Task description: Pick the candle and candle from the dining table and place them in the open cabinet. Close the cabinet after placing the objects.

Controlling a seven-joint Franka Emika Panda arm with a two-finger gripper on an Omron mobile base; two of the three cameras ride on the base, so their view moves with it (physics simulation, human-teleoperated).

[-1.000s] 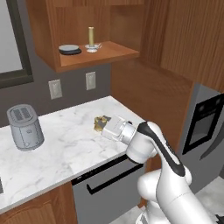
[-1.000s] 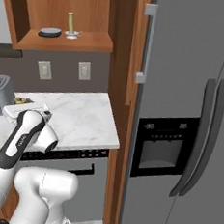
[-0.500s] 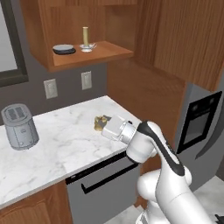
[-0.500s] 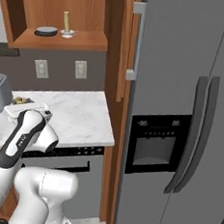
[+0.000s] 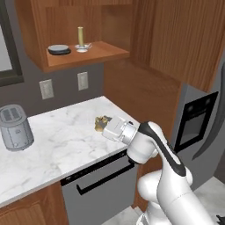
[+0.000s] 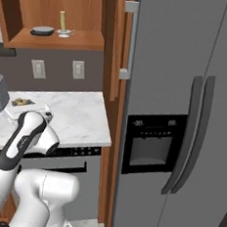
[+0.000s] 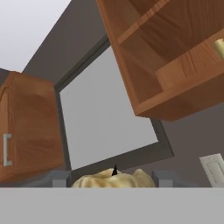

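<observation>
Golden spool-shaped candle [image 5: 102, 123] is being gripped by the gripper [image 5: 104, 125] above the marble counter [image 5: 66, 145], to be raised next toward the open cabinet [image 5: 88, 55], beside the stick candle [image 5: 81, 38].

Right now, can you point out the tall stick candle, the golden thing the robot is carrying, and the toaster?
stick candle [image 5: 80, 36]: left base view, middle of its tan shaft.
golden candle [image 5: 102, 123]: left base view, its side ahead of the gripper.
toaster [image 5: 15, 128]: left base view, its grey front.

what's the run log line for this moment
fingers: shut on golden candle | stick candle: on cabinet shelf | cabinet: open | golden candle: above counter
</observation>
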